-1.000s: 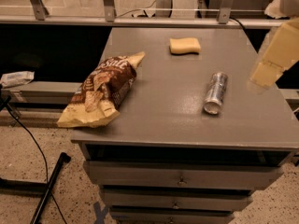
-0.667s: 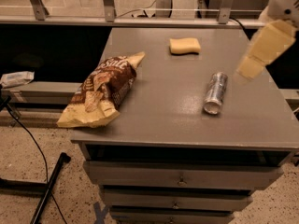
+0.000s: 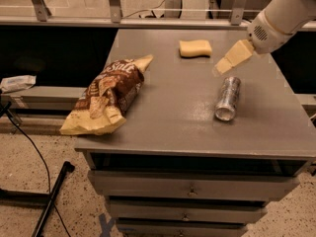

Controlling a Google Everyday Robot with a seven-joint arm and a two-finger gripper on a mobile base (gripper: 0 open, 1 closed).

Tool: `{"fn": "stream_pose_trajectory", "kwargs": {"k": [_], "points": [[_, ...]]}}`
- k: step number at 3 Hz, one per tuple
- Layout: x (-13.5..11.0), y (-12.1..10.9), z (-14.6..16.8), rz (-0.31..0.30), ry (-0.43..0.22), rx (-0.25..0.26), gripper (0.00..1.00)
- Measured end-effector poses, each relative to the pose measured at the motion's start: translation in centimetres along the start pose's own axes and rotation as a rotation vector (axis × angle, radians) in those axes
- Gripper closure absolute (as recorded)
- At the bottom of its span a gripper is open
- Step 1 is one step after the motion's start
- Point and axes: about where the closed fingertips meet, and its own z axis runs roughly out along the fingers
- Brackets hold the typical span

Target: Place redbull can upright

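Observation:
The redbull can (image 3: 227,98), slim and silver, lies on its side on the right part of the grey table top (image 3: 173,107), one round end facing the front edge. My gripper (image 3: 224,66) hangs from the white arm at the upper right, just above and behind the can's far end, not touching it. Its cream-coloured fingers point down and to the left.
A brown and tan chip bag (image 3: 106,97) lies at the table's left edge. A yellow sponge (image 3: 195,48) sits at the back centre. Drawers are below the top. A rail runs behind the table, and cables and a stand leg are on the floor at left.
The arm has swung in from the right edge toward the table. The gripper moved left and down to just above the can. The can, bag and sponge have not moved.

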Motion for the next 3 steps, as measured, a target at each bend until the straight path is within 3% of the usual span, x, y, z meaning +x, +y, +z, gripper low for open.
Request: {"fn": "stream_pose_trajectory", "kwargs": {"k": [1, 2, 3], "points": [[0.21, -1.26, 2.61, 0.143, 0.021, -0.009, 0.0], [0.16, -1.2, 2.53, 0.145, 0.019, -0.009, 0.0], [0.16, -0.78, 2.97, 0.176, 0.068, 0.013, 0.0]]}}
